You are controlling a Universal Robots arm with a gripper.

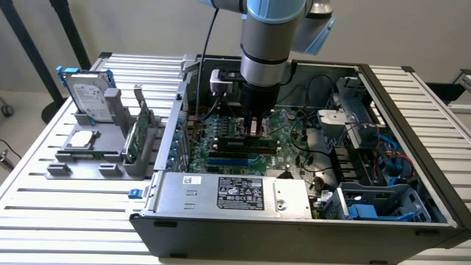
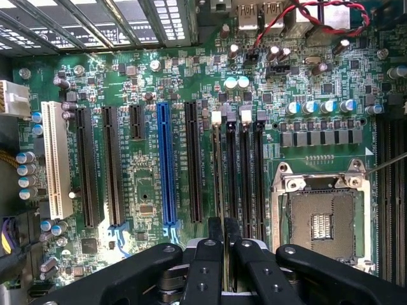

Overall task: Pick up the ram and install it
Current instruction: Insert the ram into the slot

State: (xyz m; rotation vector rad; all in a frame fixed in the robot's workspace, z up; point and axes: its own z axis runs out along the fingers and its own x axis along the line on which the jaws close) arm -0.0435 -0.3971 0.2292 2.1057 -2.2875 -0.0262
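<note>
In the exterior view the arm [image 1: 268, 38] reaches down from twelve o'clock into the open case [image 1: 412, 165], and its gripper [image 1: 254, 126] hangs low over the motherboard [image 1: 235, 157] near the middle of the case. The ram [image 1: 243, 144] lies along the board as a dark, long strip just at six o'clock of the gripper, level with the slots and seemingly seated, with the fingertips right at its upper edge. A blue slot [image 1: 231, 162] runs parallel just at six o'clock of the ram. The power supply [image 1: 235, 192] fills the case's near edge at six o'clock. At nine o'clock, outside the case, a grey rack [image 1: 92, 160] on the table [image 1: 66, 221] holds a hard drive [image 1: 92, 96] standing upright, a silver processor [image 1: 79, 139] lying flat, and a green card [image 1: 140, 130] on edge. In the wrist view the gripper [image 2: 224, 244] sits at six o'clock with its two fingers [image 2: 205, 267] drawn close together, clamped on the thin edge of the ram [image 2: 219, 178], which runs toward twelve o'clock along a black slot with white latches at its far end. The empty socket [image 2: 321, 219] lies at three o'clock of the fingers, the blue slot [image 2: 165, 165] at ten o'clock, and a white slot [image 2: 56, 159] at nine o'clock.
</note>
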